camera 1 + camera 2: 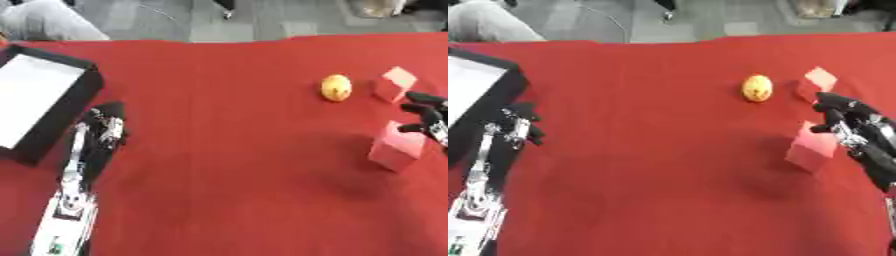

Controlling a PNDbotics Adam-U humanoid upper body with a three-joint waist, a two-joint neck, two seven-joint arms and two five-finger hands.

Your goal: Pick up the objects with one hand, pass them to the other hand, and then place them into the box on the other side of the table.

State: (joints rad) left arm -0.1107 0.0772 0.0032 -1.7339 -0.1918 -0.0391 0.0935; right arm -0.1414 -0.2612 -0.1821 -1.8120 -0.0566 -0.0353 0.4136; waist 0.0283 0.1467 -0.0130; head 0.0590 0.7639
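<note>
The right hand [846, 122], fingers seemingly curled onto the near pink block [813, 149] at its top edge, could tip it over.

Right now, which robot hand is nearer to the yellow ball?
The right robot hand is nearer: it is over the near pink block, just right of and below the yellow ball. The left robot hand is far across the table, beside the black box.
</note>
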